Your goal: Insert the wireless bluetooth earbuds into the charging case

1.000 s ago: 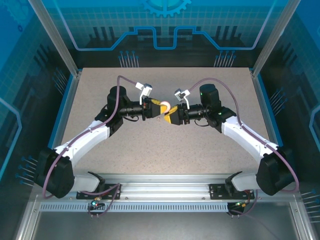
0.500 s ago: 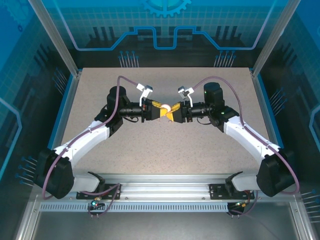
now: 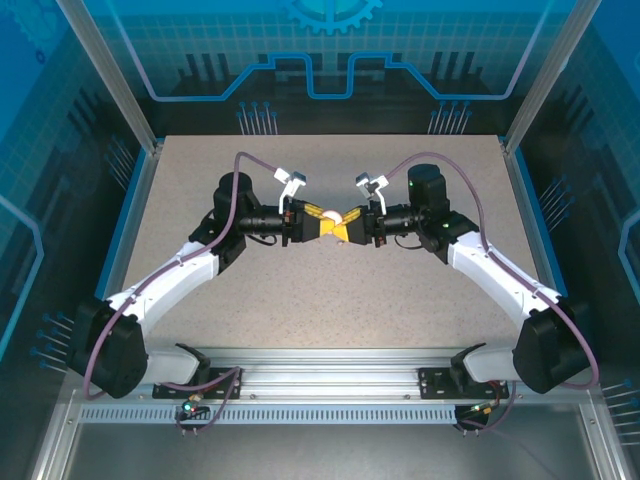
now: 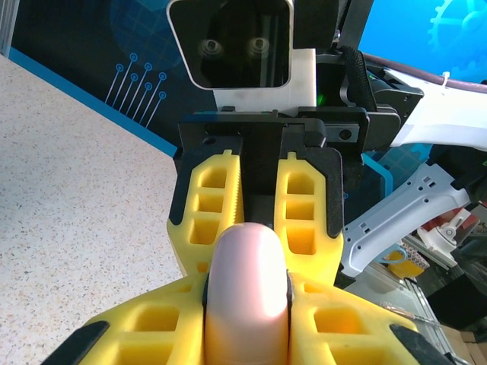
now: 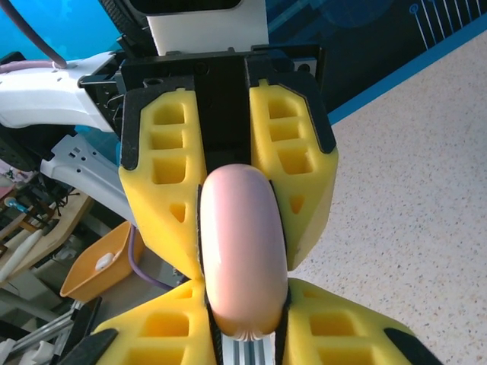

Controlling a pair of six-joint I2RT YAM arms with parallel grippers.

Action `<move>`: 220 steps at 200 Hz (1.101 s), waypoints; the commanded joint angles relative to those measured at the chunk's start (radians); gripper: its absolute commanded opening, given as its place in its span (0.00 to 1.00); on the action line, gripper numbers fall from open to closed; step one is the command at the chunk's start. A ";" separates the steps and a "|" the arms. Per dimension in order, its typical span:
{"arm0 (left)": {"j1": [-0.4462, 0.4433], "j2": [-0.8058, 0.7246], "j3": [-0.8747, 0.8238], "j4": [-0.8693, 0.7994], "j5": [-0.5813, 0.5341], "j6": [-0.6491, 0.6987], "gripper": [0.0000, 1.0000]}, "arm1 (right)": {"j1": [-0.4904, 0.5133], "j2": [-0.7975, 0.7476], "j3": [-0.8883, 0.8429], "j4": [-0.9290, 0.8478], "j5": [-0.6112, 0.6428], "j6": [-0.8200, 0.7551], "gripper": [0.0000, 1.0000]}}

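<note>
Left fingers (image 4: pixel 179 319): closed on a pale pink charging case (image 4: pixel 247 296).
Right fingers (image 5: pixel 183 308): clamped on the same case, opposite end.
Setting: mid-air above the speckled table (image 3: pixel 300 290).

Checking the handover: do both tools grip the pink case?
Yes, the left tool and right tool each pinch the pink case from opposite ends.

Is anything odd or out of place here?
One thing stands out: a rounded pink case hangs above the table, pinched from opposite sides by the left gripper and the right gripper at once. Nothing looks spilled or broken.
</note>
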 commanded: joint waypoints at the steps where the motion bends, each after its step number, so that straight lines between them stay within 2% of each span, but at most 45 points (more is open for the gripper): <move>1: -0.012 -0.011 -0.003 -0.028 -0.001 0.044 0.24 | 0.002 -0.021 0.029 0.044 -0.016 0.007 0.15; 39: -0.012 -0.016 -0.011 -0.032 -0.012 0.043 0.31 | -0.015 -0.033 0.008 0.080 -0.002 0.043 0.13; 101: -0.011 -0.019 -0.015 -0.036 -0.010 0.038 0.33 | -0.035 -0.046 -0.016 0.117 0.024 0.078 0.11; 118: -0.012 -0.018 -0.015 -0.040 -0.007 0.038 0.29 | -0.040 -0.050 -0.021 0.124 0.029 0.084 0.10; 143: -0.012 -0.009 -0.007 -0.046 0.006 0.038 0.16 | -0.043 -0.055 -0.021 0.104 0.027 0.073 0.12; 160: -0.012 -0.004 0.000 -0.072 -0.007 0.055 0.15 | -0.045 -0.062 -0.012 0.030 0.050 0.030 0.17; 190: -0.012 0.034 0.024 -0.218 -0.074 0.117 0.15 | -0.056 -0.069 0.008 -0.188 0.183 -0.094 0.37; 220: -0.012 0.106 0.002 -0.267 -0.152 0.069 0.15 | -0.078 -0.043 -0.003 -0.334 0.364 -0.128 0.42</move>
